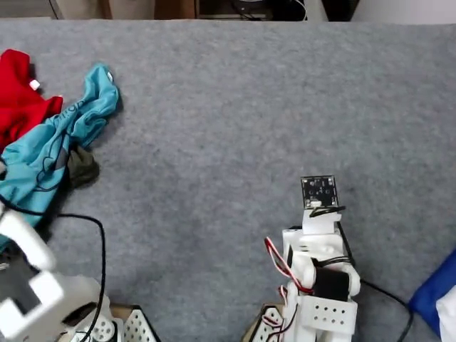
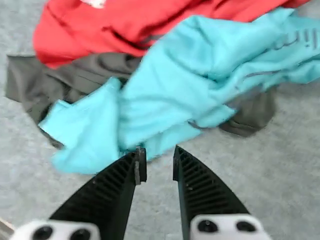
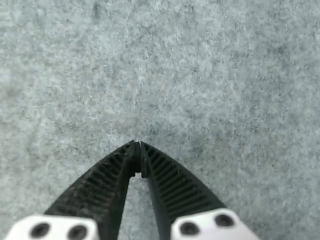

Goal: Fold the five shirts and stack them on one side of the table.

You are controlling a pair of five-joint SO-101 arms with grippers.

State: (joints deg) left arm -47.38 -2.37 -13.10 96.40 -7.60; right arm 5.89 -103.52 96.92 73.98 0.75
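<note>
Grey, felt-like fabric table cover (image 1: 235, 107), lying flat across the whole work surface. Beyond its far edge: brown wooden panels (image 1: 174, 8) toward the left, a dark recess with black cables (image 1: 274, 8) near the middle, and a pale white surface (image 1: 406, 10) toward the right.

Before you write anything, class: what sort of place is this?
Probably a robotics lab bench: a left arm and right arm stand at a grey felt-covered table, with a red shirt and turquoise shirt heaped at its edge.

Shirt heap (image 1: 50, 135) far-left; wide open felt (image 1: 249, 107)
</note>
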